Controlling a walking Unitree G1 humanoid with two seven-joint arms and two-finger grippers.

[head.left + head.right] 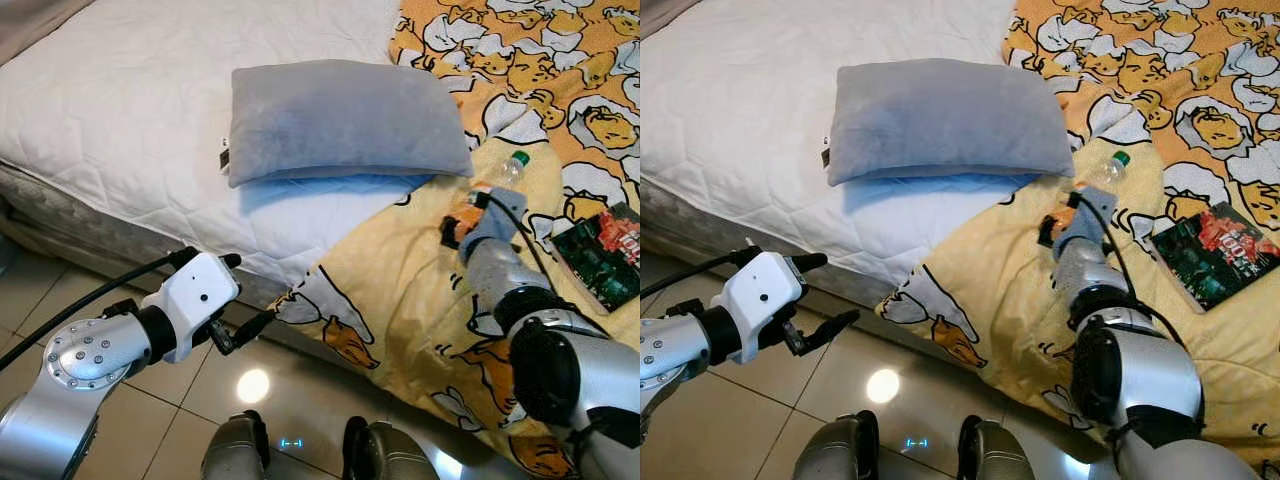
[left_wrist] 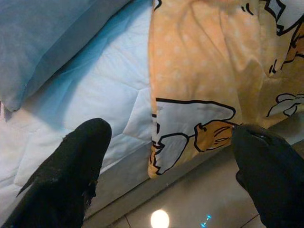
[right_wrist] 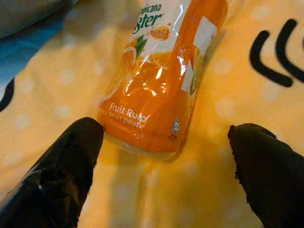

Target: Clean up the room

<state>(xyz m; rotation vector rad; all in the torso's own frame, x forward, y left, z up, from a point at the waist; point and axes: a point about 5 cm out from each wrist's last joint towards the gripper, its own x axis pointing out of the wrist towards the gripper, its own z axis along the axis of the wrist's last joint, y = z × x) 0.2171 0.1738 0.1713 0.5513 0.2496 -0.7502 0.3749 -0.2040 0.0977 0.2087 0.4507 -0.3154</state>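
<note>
- Head views: a plastic juice bottle (image 1: 493, 186) with a green cap lies on its side on the yellow cartoon-print blanket (image 1: 420, 300), just beside the lower right corner of the grey pillow (image 1: 340, 118). Its cap end points away from the robot, toward the head of the bed, and its long axis slants up to the right, across the line of the reaching right arm. The right gripper (image 1: 1065, 226) sits at the bottle's near, bottom end; a black fingertip shows beside the wrist housing here. A dark book (image 1: 600, 255) lies on the blanket farther to the right, apart from the bottle. The left gripper (image 1: 240, 300) hangs low over the tiled floor (image 1: 170, 400) at the mattress (image 1: 120, 130) edge, well apart from the bottle, so the right arm is plainly the nearer one.

- Left wrist view: the two black fingers (image 2: 71, 175) stand spread apart with nothing between them, looking at the hanging corner of the blanket and the mattress side.

- Right wrist view: the orange juice bottle (image 3: 164, 80) lies straight ahead, label up, its base end toward the camera and nearer the left of the two fingertips (image 3: 66, 166), which are spread wide and touch neither side. In my judgement the gripper must advance along the bottle's axis before closing across its width.
</note>
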